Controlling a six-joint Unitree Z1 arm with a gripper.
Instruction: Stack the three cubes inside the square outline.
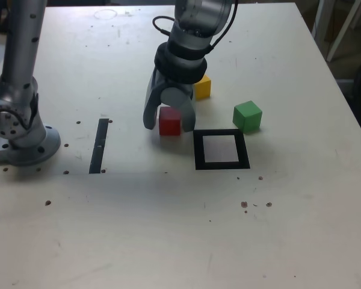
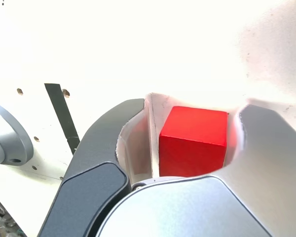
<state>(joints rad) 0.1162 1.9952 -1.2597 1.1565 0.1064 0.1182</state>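
Hand half-open, straddling red cube, grip unclear.

Square outline unobstructed, cubes nearby.

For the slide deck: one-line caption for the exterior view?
Gripper straddling the red cube beside the empty square outline; yellow cube and green cube wait nearby.

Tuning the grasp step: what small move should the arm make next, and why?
Probably finish closing the fingers on the red cube: it sits on the table between them, the wrist view shows a small gap beside it, and the square outline is empty.
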